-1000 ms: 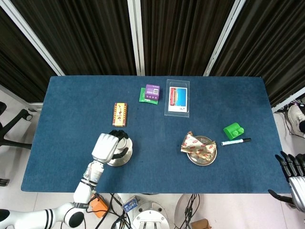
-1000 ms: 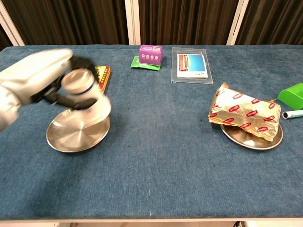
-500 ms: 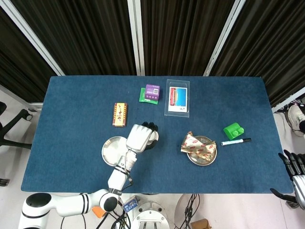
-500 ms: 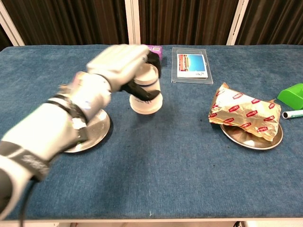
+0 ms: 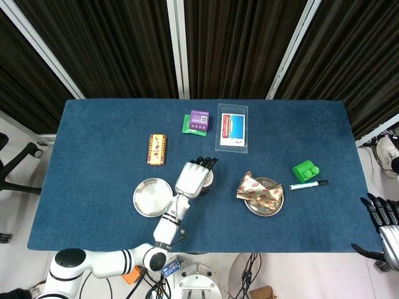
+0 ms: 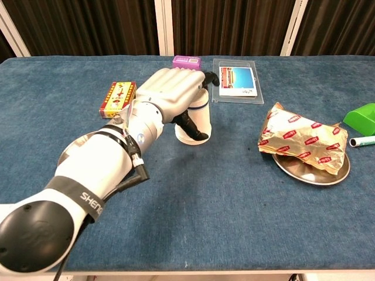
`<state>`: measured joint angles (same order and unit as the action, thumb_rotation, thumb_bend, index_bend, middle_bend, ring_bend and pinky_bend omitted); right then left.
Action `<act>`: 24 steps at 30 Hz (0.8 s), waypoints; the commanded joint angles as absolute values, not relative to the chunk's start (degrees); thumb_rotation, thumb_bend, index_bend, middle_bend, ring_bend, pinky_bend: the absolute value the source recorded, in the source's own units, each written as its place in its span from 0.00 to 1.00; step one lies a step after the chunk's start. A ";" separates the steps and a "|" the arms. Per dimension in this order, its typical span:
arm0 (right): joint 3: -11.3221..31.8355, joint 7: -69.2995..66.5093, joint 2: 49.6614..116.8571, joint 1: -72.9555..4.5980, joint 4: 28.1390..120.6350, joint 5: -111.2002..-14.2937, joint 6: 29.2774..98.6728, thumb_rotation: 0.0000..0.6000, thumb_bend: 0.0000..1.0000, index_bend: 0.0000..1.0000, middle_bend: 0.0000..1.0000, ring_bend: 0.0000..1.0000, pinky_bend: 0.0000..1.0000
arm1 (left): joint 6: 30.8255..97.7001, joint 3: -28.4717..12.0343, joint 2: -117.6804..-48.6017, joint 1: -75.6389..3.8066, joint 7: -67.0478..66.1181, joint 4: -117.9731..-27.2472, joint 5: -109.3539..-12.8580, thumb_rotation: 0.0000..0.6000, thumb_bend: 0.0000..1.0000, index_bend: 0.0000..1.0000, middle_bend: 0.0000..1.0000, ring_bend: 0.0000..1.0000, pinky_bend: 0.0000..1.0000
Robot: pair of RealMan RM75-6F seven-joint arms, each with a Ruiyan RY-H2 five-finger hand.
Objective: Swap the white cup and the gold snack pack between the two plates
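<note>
Resting left hand (image 6: 173, 93), seemingly touching smooth white cup (image 6: 195, 120)

White cup (image 6: 196, 120) upright mid-table; crinkled gold snack pack (image 6: 302, 139) lying across right plate (image 6: 304, 170); left plate (image 5: 150, 198) bare.

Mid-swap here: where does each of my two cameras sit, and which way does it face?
Head view: high above the table's near edge, looking steeply down on the whole blue table; the left hand with its arm shows, and the right hand off the table's right edge.
Chest view: low at the near edge, looking across the table toward the curtains; only the left arm and left hand show.
Shared: the white cup under the left hand, the snack pack on its plate, the empty plate.
</note>
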<state>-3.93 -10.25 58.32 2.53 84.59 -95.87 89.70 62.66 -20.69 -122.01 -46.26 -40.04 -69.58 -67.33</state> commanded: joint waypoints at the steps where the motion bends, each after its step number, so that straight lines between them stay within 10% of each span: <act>1: -3.97 -9.40 58.86 2.15 84.63 -96.22 89.21 0.93 0.16 0.00 0.00 0.00 0.08 | 62.45 -19.38 -118.48 -44.98 -40.70 -75.22 -66.31 1.00 0.00 0.08 0.14 0.15 0.29; 12: 0.07 -2.60 61.71 -8.52 88.49 -98.55 78.81 0.92 0.16 0.00 0.00 0.00 0.10 | 72.97 -9.46 -96.43 -34.22 -41.44 -101.02 -74.20 1.00 0.00 0.08 0.13 0.13 0.28; 24: 6.00 9.72 73.72 -21.68 91.36 -85.55 58.41 0.93 0.26 0.09 0.04 0.00 0.16 | 81.13 1.94 -82.97 -23.13 -26.56 -99.08 -84.19 1.00 0.09 0.08 0.13 0.13 0.28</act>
<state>4.61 8.09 70.74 -19.31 91.37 -87.76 60.94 79.87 0.77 -84.07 -24.77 -28.51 -100.36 -83.22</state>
